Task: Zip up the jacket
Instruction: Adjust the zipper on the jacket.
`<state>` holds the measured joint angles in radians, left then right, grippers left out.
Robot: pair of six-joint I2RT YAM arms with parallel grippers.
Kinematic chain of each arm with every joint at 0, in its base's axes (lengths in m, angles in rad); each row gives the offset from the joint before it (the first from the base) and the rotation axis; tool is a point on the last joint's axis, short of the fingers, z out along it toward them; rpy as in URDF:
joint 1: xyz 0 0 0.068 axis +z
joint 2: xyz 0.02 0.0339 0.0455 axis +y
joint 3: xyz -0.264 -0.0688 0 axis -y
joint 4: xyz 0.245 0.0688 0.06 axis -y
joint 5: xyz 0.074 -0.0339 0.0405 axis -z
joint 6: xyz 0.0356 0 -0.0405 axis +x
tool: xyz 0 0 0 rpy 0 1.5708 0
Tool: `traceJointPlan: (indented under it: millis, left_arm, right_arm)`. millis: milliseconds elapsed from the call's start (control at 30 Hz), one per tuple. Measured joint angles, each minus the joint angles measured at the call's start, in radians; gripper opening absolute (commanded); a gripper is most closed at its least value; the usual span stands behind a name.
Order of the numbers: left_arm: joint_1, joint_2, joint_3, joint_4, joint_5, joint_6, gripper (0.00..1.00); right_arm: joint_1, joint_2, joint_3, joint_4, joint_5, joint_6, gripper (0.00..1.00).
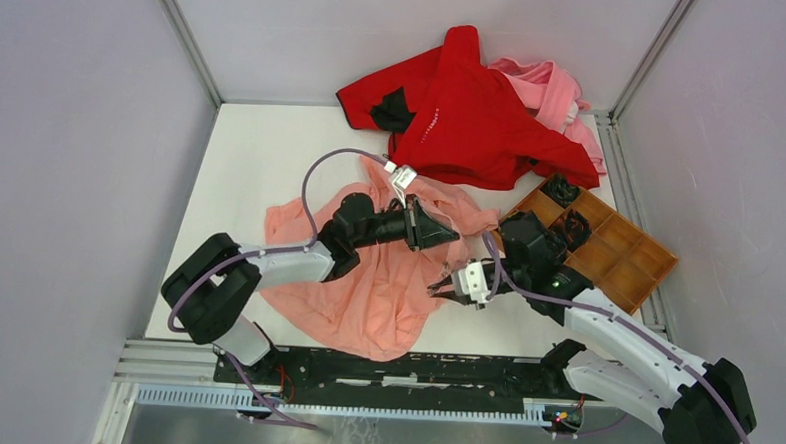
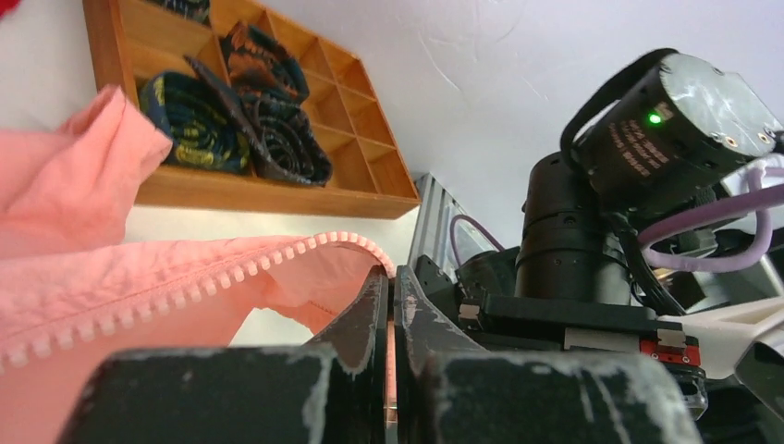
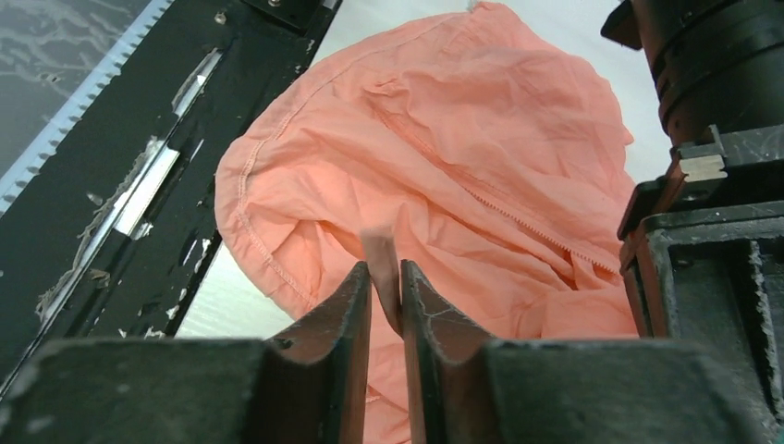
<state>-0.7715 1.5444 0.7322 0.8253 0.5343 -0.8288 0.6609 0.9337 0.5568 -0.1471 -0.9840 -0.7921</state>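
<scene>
The salmon-pink jacket (image 1: 366, 296) lies crumpled on the white table between the two arms. My left gripper (image 1: 455, 235) is at the jacket's right upper edge. In the left wrist view my left gripper (image 2: 389, 279) is shut on the zipper edge, and the row of pink zipper teeth (image 2: 231, 271) runs off to the left. My right gripper (image 1: 438, 285) is at the jacket's right edge, just below the left one. In the right wrist view my right gripper (image 3: 385, 275) is opening around a small pinkish tab (image 3: 379, 250) of the jacket (image 3: 444, 157). I cannot tell whether it is the zipper pull.
A bright red garment (image 1: 474, 110) and a paler pink garment (image 1: 557, 87) lie at the back. A wooden compartment tray (image 1: 633, 248) with dark rolled items (image 1: 563, 189) stands at the right, close behind my right arm. A black rail (image 1: 393, 367) runs along the near edge.
</scene>
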Motion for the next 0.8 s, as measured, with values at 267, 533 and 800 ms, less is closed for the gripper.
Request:
traceJointPlan:
  millis: [267,533,800]
  left_arm:
    - [-0.036,0.0,-0.09,0.267,-0.089,0.088,0.02]
    - [-0.036,-0.045,-0.105,0.307,-0.12,0.18,0.02]
    - [-0.036,-0.18,-0.14,0.253,-0.133,0.321,0.02]
  right_arm:
    - [-0.026,-0.035,0.05,-0.281,-0.105,-0.271,0.5]
    - [-0.218,-0.063,0.207,-0.692,-0.196,-0.675,0.57]
    - [-0.46,-0.084,0.216,-0.807,-0.271,-0.716,0.59]
